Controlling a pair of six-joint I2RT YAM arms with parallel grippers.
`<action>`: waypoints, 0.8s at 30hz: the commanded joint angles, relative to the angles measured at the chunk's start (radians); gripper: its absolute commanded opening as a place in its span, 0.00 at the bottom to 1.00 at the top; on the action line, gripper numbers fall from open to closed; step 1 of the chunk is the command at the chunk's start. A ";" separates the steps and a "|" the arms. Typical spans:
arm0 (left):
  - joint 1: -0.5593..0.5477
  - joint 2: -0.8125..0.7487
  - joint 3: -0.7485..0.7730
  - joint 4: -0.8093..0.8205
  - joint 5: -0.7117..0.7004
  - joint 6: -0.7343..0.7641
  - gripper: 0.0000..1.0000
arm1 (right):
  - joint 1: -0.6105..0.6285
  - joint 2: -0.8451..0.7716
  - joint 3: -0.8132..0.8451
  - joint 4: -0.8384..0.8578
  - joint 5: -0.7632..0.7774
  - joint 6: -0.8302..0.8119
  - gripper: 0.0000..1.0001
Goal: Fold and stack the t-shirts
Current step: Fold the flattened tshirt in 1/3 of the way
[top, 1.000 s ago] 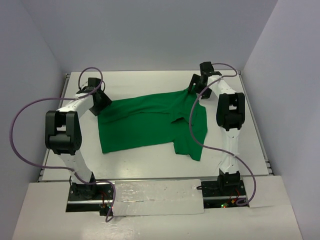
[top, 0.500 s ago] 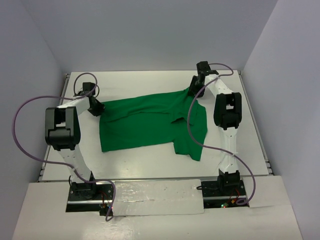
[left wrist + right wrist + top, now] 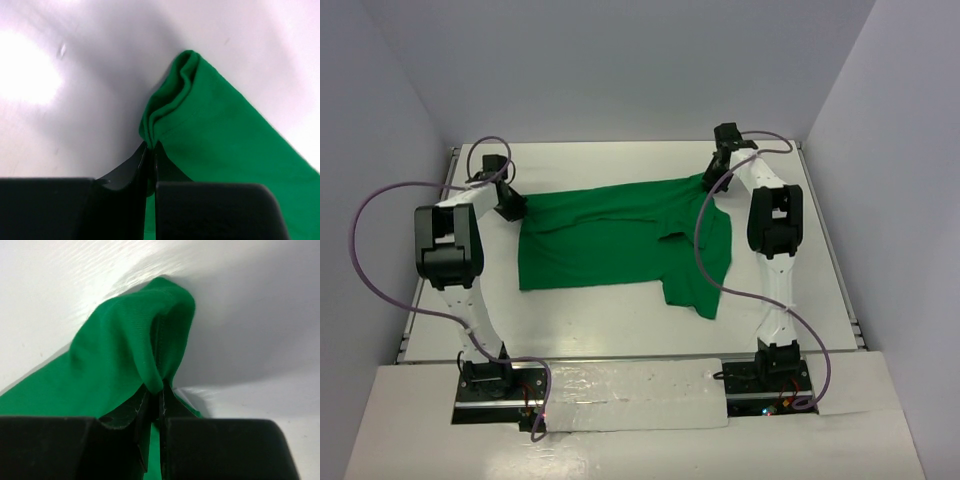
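Observation:
One bright green t-shirt lies spread across the middle of the white table, a sleeve hanging toward the near right. My left gripper is shut on the t-shirt's far left corner; the left wrist view shows the bunched cloth pinched between the black fingers. At the far right corner my right gripper is shut on the cloth too. There the green fabric rises in a fold from between the fingertips.
White walls enclose the table on the left, back and right. Purple cables loop beside both arms. The arm bases sit at the near edge, with a white panel between them.
Both grippers have gone from open to shut, each pinching a far corner of the t-shirt. The far edge of the cloth now lies straighter between them.

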 commanded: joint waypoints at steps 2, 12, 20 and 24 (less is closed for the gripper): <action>0.034 0.122 0.199 -0.067 0.034 0.012 0.10 | -0.031 0.002 0.047 -0.005 0.135 0.078 0.09; 0.043 0.216 0.365 -0.113 0.077 0.019 0.11 | -0.029 0.081 0.186 -0.041 0.094 0.058 0.26; 0.043 0.080 0.340 -0.160 -0.007 0.030 0.92 | -0.031 -0.157 0.024 0.004 0.132 0.034 1.00; 0.050 -0.093 0.325 -0.207 -0.126 0.036 0.97 | -0.037 -0.400 -0.108 0.073 0.185 0.026 1.00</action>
